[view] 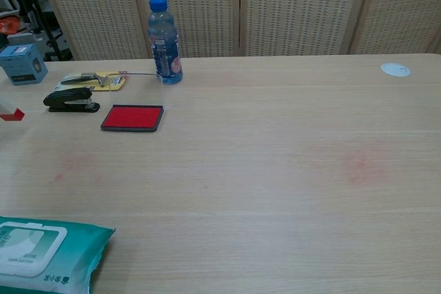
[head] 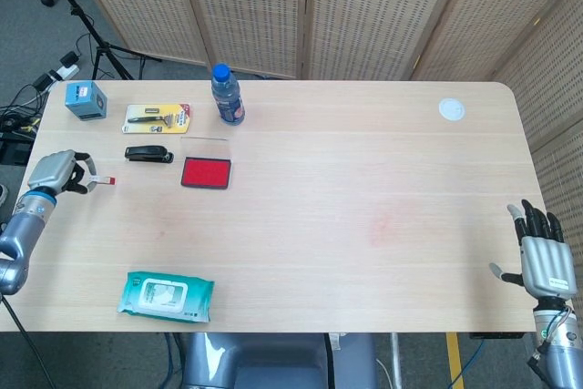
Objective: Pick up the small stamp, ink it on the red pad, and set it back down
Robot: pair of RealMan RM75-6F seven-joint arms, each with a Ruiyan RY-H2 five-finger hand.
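The small stamp [head: 103,180], white with a red tip, is pinched in my left hand [head: 53,173] near the table's left edge. It hangs a little above the wood, left of the red ink pad [head: 206,173]. The chest view catches only the stamp [view: 11,113] at its left border, with the red pad [view: 132,118] well to its right and the hand itself out of frame. My right hand [head: 544,257] hovers at the table's near right corner, fingers spread and holding nothing.
A black stapler [head: 148,154] lies between the stamp and the pad, slightly farther back. Behind it are a yellow card pack [head: 157,117], a water bottle [head: 227,95] and a blue box [head: 86,100]. A green wipes pack [head: 167,296] lies at the front left; a white disc [head: 451,109] sits at the far right.
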